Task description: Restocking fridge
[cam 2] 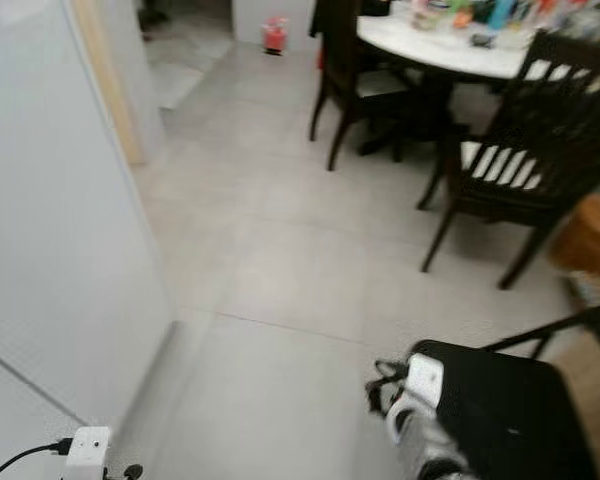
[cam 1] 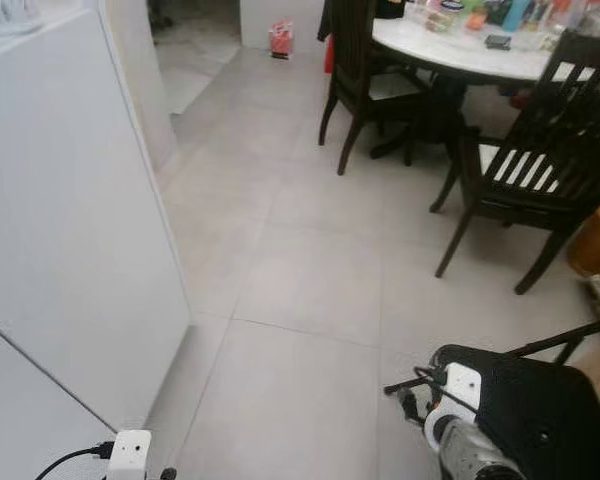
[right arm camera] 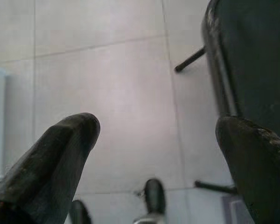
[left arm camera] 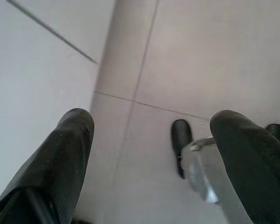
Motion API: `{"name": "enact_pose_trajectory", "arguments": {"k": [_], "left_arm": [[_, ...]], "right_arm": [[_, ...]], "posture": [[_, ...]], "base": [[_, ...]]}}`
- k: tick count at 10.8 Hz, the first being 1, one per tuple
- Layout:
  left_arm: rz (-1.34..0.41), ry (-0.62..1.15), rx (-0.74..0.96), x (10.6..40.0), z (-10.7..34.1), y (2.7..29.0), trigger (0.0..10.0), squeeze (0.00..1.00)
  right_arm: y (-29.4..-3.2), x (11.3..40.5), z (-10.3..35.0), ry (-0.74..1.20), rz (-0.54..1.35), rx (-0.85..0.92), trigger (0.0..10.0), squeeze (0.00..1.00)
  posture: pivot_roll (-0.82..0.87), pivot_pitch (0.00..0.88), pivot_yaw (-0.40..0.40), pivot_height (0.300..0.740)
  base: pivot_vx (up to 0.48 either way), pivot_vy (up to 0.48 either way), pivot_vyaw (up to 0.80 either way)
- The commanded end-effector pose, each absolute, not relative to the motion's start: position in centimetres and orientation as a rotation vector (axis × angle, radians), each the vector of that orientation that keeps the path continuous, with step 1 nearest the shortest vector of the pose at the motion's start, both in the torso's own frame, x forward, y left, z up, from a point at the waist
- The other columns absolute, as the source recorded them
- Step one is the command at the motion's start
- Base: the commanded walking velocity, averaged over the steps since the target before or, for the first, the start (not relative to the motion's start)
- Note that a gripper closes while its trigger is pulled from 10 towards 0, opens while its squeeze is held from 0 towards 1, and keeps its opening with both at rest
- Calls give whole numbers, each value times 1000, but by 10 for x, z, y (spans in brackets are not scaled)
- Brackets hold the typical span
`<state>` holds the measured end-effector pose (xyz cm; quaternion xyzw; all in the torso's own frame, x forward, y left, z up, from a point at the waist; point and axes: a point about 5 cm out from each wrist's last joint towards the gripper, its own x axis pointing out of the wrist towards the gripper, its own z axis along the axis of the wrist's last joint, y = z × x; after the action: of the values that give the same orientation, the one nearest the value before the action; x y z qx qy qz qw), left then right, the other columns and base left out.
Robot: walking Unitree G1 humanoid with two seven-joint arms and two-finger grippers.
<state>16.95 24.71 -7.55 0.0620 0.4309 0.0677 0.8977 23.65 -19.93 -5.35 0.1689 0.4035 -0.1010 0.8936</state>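
Both arms hang low at the robot's sides. The left hand (left arm camera: pixel 149 154) has its two black fingers (left arm camera: pixel 67 154) spread wide with nothing between them, pointing down at the floor (cam 1: pixel 310 290). The right hand (right arm camera: pixel 156 154) is the same: wide, empty, aimed at the tiles. Beside the right hand, on its outer side, sits a black stool (cam 1: pixel 525 400) on thin dark legs, close to the right arm.

The fridge (cam 1: pixel 70 230) is the tall white body standing just off the left hand, on that hand's outer side and running forward past it. Its long axis is upright, and its flat white face turns toward the open floor. The left arm is plainly the nearer one; the right is well apart from it, across the robot's body. No handle or door seam can be made out for sure, apart from one thin line low on the face.

Far ahead of the right hand stand dark chairs (cam 1: pixel 525 175) around a white tabletop (cam 1: pixel 450 50) crowded with blurred items, possibly the stock to carry. A small red thing (cam 1: pixel 281 38) sits on the floor far ahead.

As a judgement, nothing is yet picked up, so the restocking is at its start.
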Motion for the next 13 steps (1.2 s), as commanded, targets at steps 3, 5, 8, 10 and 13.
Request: {"name": "enact_pose_trajectory", "arguments": {"k": [3,5,8,10,13], "left_arm": [[169,891,126,165,-76,253,10000,0],[203,845,48,167,-74,251,10000,0],[153,874,68,165,-76,250,10000,0],[168,881,62,162,-77,249,10000,0],[310,689,-65,171,-67,253,10000,0]], "right_arm": [[-203,240,-50,788,-258,392,10000,0],[-206,255,-39,716,-264,405,10000,0],[-197,251,-44,764,-253,377,10000,0],[-199,252,-42,727,-251,347,10000,0],[-235,270,-9,381,-374,367,10000,0]], "posture": [[108,0,-36,740],[108,0,-53,740],[92,0,-46,740],[74,0,-56,740],[73,0,-86,740]], "base": [[0,0,0],[0,0,0],[0,0,0],[0,0,0],[0,0,0]]}}
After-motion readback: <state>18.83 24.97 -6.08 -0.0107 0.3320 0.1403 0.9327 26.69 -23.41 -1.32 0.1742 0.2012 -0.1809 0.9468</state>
